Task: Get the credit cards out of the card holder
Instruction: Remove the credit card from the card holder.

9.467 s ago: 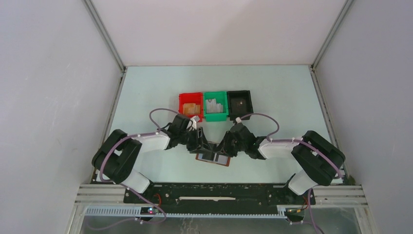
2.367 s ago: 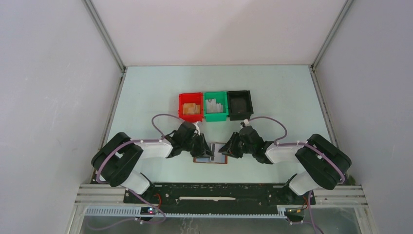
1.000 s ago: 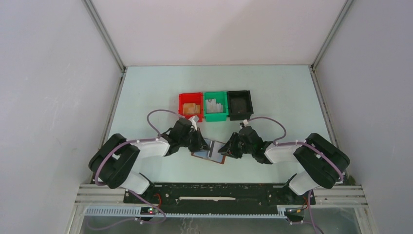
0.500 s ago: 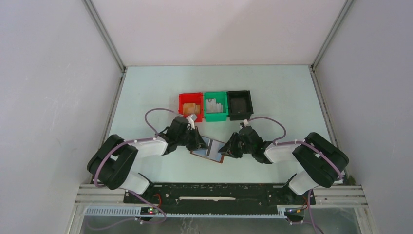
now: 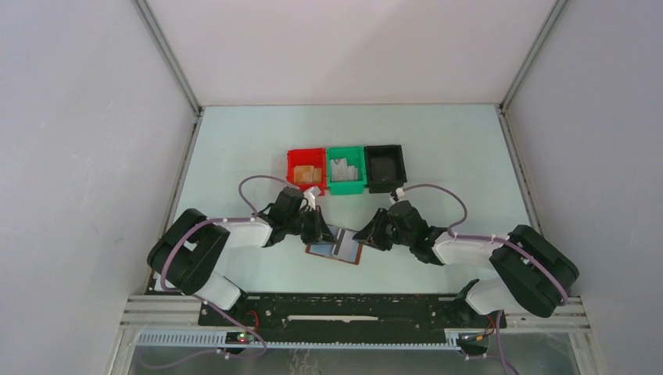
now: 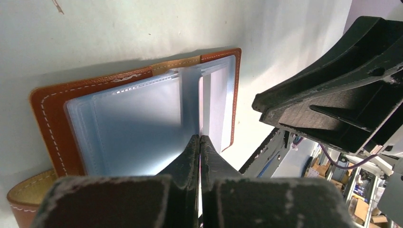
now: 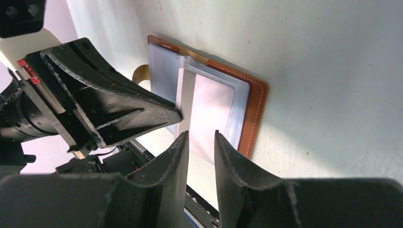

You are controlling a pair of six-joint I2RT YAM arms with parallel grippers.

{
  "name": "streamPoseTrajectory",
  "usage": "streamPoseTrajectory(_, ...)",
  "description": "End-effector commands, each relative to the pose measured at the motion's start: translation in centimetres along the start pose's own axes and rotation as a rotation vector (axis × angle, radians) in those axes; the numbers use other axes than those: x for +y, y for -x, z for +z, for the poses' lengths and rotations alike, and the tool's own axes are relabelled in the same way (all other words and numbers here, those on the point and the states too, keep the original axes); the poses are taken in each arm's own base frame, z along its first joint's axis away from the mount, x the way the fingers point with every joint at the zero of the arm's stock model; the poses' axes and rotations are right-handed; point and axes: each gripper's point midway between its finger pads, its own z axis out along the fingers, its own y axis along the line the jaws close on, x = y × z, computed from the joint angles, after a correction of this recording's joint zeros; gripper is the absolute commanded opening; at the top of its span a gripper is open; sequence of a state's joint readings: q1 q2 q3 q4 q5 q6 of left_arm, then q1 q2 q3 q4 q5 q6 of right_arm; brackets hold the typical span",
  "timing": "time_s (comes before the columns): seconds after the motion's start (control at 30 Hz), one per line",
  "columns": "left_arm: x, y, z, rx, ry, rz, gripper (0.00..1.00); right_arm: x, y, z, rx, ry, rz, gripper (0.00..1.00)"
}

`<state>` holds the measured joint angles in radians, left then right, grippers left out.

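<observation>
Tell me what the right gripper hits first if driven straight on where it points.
Most likely the card holder, its pale inner sleeve lying open just ahead of the right gripper; depth is unclear.

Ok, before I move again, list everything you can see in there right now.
card holder: one, brown with pale blue-grey sleeves, open between the hands
red bin: one, red, left end of the row behind
tan blocks: a few, tan, in the red bin
green bin: one, green, middle of the row
whitish pieces: several, whitish, in the green bin
black bin: one, black, right end
table: one, pale green
left hand: black, shut on a card holder sleeve
right hand: black, open, at the holder's right side
</observation>
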<state>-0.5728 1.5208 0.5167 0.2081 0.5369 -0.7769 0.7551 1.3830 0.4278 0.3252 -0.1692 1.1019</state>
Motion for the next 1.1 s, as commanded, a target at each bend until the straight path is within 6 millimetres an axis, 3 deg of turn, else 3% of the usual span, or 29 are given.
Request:
streamPoseTrajectory(0.0, -0.6, 0.4, 0.1, 0.003, -0.035, 0.036, 0.02, 0.3, -0.1, 0.6, 0.005, 0.002, -0.016, 0.35)
streamPoseTrajectory(0.2, -0.5, 0.1, 0.3, 0.016, -0.035, 0.029, 0.16, 0.3, -1.1, 1.5, 0.052, 0.019, 0.002, 0.34)
streamPoseTrajectory(0.4, -0.6, 0.1, 0.3, 0.017, -0.039, 0.027, 0.20, 0.3, -1.2, 1.6, 0.050, 0.017, 0.000, 0.34)
streamPoseTrajectory(0.57, -0.7, 0.2, 0.4, 0.016, -0.045, 0.022, 0.14, 0.3, -1.2, 1.6, 0.046, 0.016, 0.002, 0.34)
streamPoseTrajectory(0.73, -0.7, 0.2, 0.5, 0.016, -0.046, 0.021, 0.01, 0.2, -1.1, 1.6, 0.045, 0.012, 0.000, 0.34)
streamPoseTrajectory(1.07, -0.6, 0.2, 0.4, 0.009, -0.044, 0.022, 0.00, -2.0, -1.6, 2.2, 0.058, -0.072, 0.020, 0.33)
